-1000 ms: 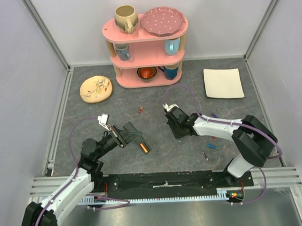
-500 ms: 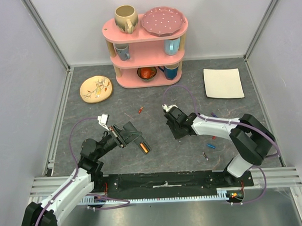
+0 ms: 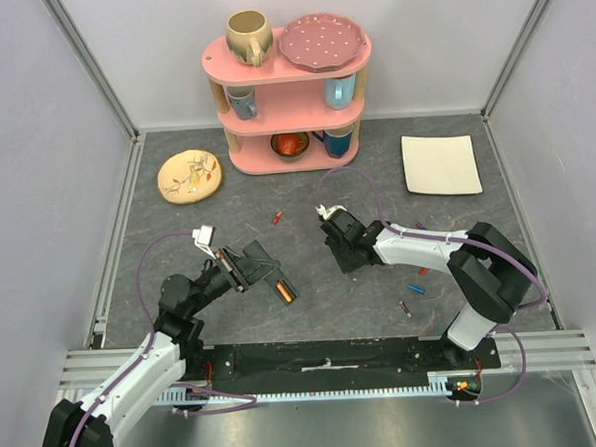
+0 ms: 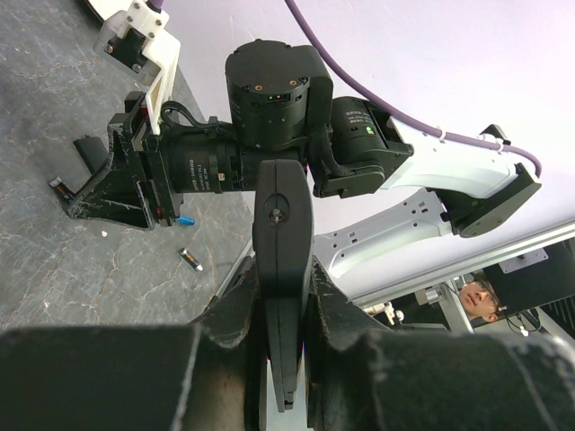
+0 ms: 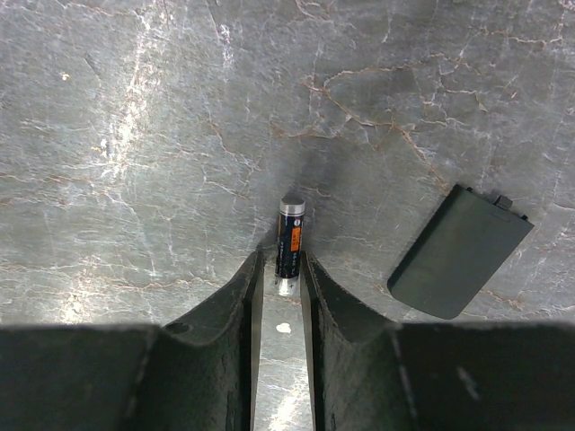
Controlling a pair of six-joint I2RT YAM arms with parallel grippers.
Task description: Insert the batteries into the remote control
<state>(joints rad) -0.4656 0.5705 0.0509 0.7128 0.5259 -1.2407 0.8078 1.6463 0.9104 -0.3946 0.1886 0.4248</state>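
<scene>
Left gripper (image 4: 283, 310): fingers clamped on the remote control (image 4: 281, 224), held above the near-left part of the table (image 3: 170, 239); in the top view the bar slants toward the near right. Orange battery (image 3: 283, 293): seated in the remote's slot, at its near-right end. Right gripper (image 5: 280, 269): at table centre, pointing down, fingers open around the near end of a dark battery (image 5: 289, 235) with an orange label. The battery's far end sticks out past the fingertips; whether it touches the table cannot be told. Battery cover (image 5: 458, 263): black, lying flat on the table just right of the dark battery and apart from it. Loose items: red battery (image 3: 276, 218), left of the right gripper and a little farther back; blue battery (image 3: 417, 289) and grey battery (image 3: 405, 308), near right, beside the right arm. Far side: pink shelf (image 3: 290, 95) holding cups; round patterned plate (image 3: 189, 176) to its left; white square plate (image 3: 440, 164) to its right.
</scene>
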